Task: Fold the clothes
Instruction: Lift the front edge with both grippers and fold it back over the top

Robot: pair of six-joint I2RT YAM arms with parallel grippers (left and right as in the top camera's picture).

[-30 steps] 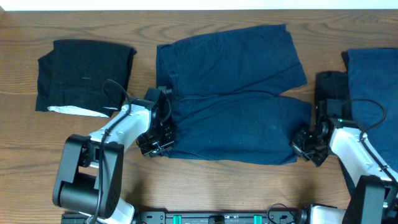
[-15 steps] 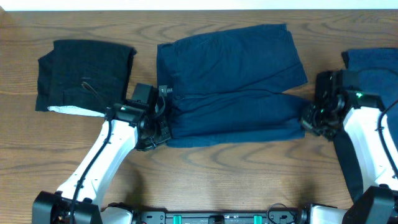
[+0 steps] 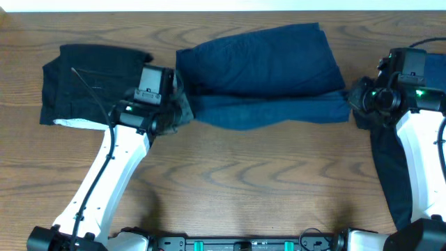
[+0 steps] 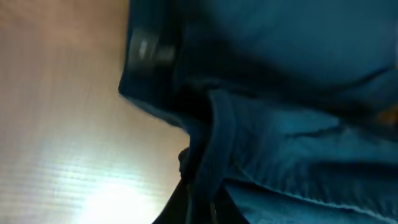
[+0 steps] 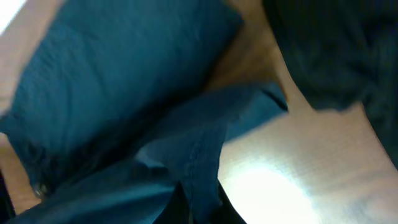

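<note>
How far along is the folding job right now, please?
Done: the black garment lies folded at the left. In hand: the left gripper and right gripper each pinch an end of the near edge of the navy shorts, halfway through a fold. Left: finishing that fold, plus the dark garment at the right edge.

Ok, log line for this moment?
step: folding navy shorts | left fingers: shut on shorts | right fingers: shut on shorts | black garment: folded

No text, brand, number or sign was legible in any view. The white strip (image 3: 85, 124) on the black garment (image 3: 94, 80) was too small to read.
</note>
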